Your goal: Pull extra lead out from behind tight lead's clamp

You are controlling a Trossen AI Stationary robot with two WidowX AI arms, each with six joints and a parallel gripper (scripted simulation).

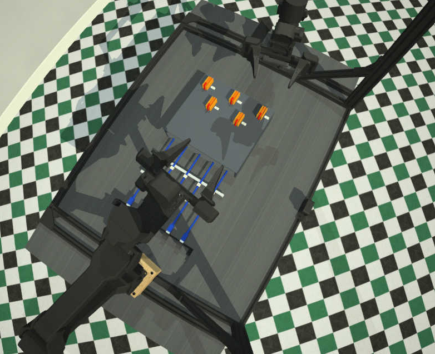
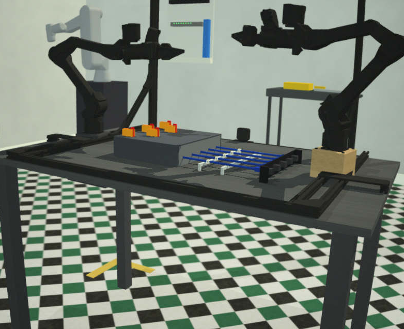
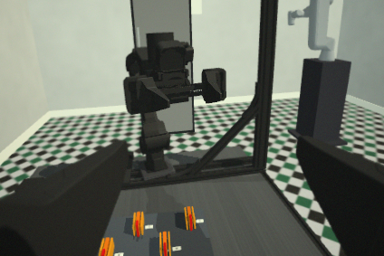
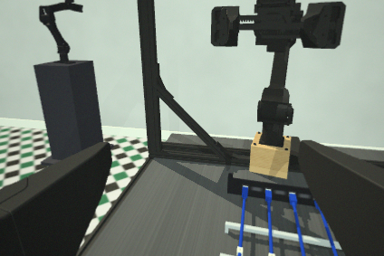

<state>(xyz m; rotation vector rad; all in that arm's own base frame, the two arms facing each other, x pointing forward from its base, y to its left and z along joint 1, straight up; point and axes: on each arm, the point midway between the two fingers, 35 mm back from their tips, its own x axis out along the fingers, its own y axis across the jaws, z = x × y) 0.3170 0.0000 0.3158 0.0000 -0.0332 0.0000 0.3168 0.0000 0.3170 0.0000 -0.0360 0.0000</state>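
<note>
Open air between the raised arms, nothing in the way there! Below, orange handles point(image 1: 234, 97) point(image 2: 152, 132) point(image 3: 165, 243) stand apart, gaps between them; white rails point(image 1: 189, 173) point(image 2: 222, 170) point(image 4: 281, 234) block under the leads point(image 1: 178, 216) point(image 2: 235, 156) point(image 4: 270, 224).

- Box point(image 1: 186, 119) point(image 2: 143, 154) point(image 3: 174, 221) on table point(image 1: 288, 165) point(image 2: 74, 151) point(image 3: 244, 202) point(image 4: 154, 206).
- Five handles point(image 1: 234, 97) point(image 2: 128, 132) point(image 3: 139, 223) on box top.
- Leads point(image 1: 170, 227) point(image 2: 257, 169) point(image 4: 270, 224) run between box and socket strip point(image 1: 189, 249) point(image 2: 263, 173) point(image 4: 235, 184), across rails point(image 1: 219, 193) point(image 2: 199, 166) point(image 4: 233, 227).
- Block point(image 1: 150, 270) point(image 2: 330, 162) point(image 4: 270, 161) behind strip, opposite box.

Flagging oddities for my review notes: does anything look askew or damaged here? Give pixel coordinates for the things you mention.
Nothing stands out: the orange handles point(image 1: 238, 118) point(image 2: 128, 132) point(image 3: 165, 244) stand upright, and the visible blue leads point(image 1: 178, 212) point(image 2: 202, 160) point(image 4: 270, 224) run straight.
</note>
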